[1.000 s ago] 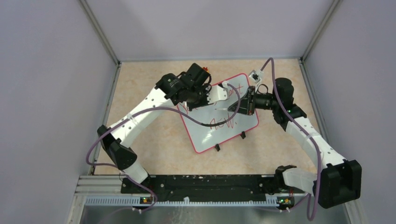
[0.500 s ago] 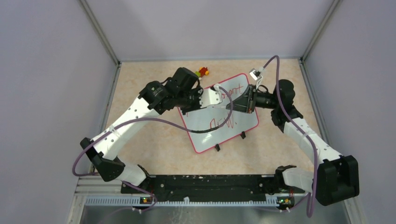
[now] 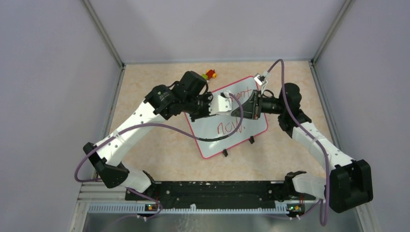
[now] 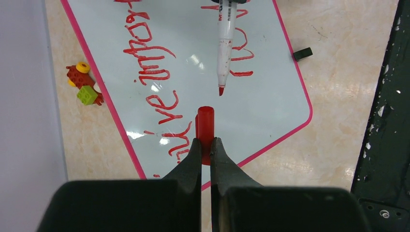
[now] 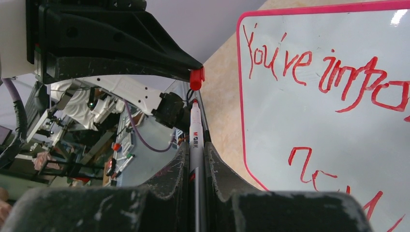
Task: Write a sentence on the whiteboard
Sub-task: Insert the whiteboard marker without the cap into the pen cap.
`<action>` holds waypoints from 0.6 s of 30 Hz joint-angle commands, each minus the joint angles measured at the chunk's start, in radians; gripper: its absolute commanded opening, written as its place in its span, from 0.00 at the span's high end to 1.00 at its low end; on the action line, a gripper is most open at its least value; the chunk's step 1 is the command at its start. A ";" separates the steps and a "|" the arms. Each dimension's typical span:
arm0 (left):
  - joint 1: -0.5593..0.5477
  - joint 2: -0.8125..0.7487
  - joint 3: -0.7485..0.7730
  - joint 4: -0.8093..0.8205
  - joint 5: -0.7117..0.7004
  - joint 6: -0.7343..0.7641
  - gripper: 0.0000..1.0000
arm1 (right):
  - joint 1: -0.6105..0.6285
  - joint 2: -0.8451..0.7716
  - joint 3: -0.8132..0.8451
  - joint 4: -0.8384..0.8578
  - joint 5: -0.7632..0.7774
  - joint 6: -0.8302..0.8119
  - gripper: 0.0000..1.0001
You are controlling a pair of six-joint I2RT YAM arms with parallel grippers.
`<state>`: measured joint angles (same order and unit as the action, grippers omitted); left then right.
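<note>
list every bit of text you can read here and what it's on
"You're impor" – start of the sentence, red handwriting on the whiteboard; the rest of that word runs out of the right wrist view.
"now" – red handwriting below it on the same board, loosely formed.
Printed label on the marker barrel: "M&G"; the rest is too small and blurred to read.

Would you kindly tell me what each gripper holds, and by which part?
The left gripper grips the small red plastic marker cap by its near end; the right gripper grips the white red-tipped marker pen by its barrel.

Toy blocks (image 4: 84,88) on beige table (image 4: 338,72)
</note>
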<state>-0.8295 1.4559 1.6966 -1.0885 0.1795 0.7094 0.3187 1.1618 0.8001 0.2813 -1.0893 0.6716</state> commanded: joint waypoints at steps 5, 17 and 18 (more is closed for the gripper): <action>-0.012 -0.022 -0.004 -0.007 0.064 0.023 1.00 | 0.015 0.009 0.044 0.019 0.005 -0.020 1.00; -0.020 -0.008 -0.009 -0.011 0.053 0.033 1.00 | 0.028 0.012 0.043 0.014 -0.002 -0.031 1.00; -0.021 -0.007 -0.007 -0.012 0.056 0.032 1.00 | 0.028 0.013 0.043 0.009 0.000 -0.037 1.00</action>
<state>-0.8455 1.4559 1.6894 -1.1072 0.2230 0.7338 0.3290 1.1683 0.8001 0.2764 -1.0855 0.6636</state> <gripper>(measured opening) 0.024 0.092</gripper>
